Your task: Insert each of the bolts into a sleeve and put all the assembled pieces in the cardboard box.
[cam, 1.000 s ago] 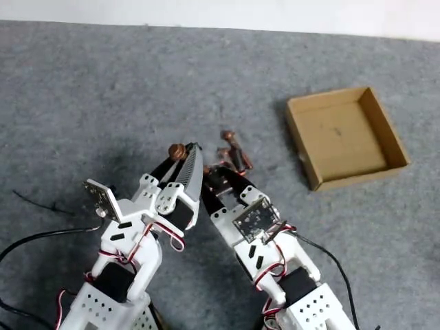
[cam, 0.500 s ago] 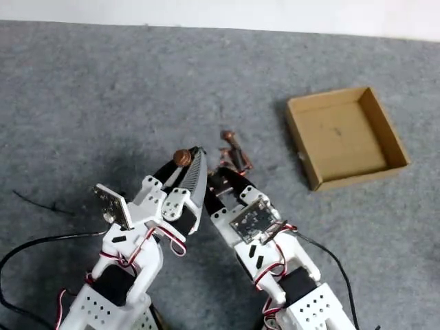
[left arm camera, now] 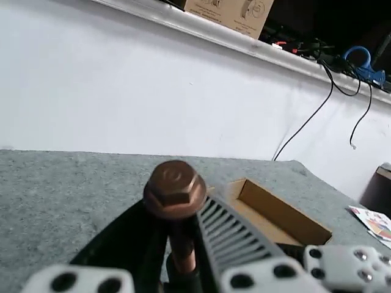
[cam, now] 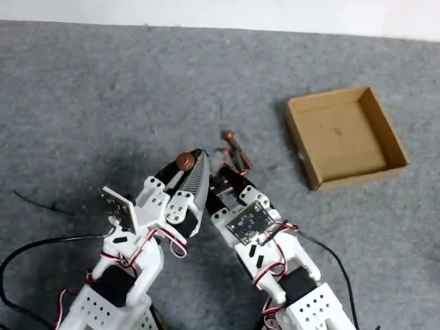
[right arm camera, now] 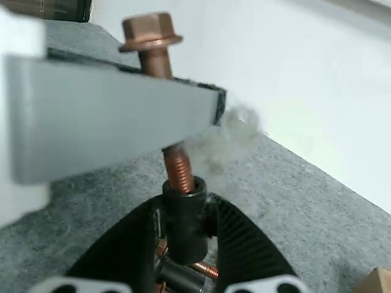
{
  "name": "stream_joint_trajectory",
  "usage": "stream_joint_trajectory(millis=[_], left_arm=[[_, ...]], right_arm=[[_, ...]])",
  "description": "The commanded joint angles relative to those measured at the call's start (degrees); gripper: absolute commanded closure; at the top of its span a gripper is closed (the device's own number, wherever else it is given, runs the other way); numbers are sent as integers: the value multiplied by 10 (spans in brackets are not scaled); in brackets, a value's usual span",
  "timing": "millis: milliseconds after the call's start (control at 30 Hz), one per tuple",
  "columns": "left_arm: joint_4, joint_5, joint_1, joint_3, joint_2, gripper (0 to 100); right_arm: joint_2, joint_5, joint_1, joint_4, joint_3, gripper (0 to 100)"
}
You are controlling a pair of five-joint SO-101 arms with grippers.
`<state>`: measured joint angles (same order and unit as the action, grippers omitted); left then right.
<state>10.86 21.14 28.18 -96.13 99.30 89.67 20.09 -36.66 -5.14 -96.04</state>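
Copper hex-head bolt [left arm camera: 174, 183] pinched upright in left gripper [cam: 188, 168], head up, threaded tip lined over black cylindrical sleeve [right arm camera: 183, 215] clamped in right gripper [cam: 221, 180] for insertion. Beyond, loose copper bolts [cam: 234, 152] on grey felt; farther right, brown cardboard box [cam: 300, 144] awaiting assemblies.

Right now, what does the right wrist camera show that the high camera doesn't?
Right wrist view: the threaded end of the bolt meeting the black sleeve, which sits gripped in the right tool. High view: the whole cardboard box, floor and all four walls, and both white arms side by side. Both: the copper bolt pinched in the left tool, with loose pieces lying on the table nearby.
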Motion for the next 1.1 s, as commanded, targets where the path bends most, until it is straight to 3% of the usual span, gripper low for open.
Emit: stream_joint_trajectory(millis=[0, 267, 1067], left_arm=[[22, -8, 18, -13, 0, 996], [22, -8, 17, -12, 0, 996], [44, -32, 19, -14, -1, 996]], right_arm=[[16, 5, 15, 3, -65, 994], [16, 59, 15, -22, -65, 994], [16, 58, 15, -25, -65, 994]])
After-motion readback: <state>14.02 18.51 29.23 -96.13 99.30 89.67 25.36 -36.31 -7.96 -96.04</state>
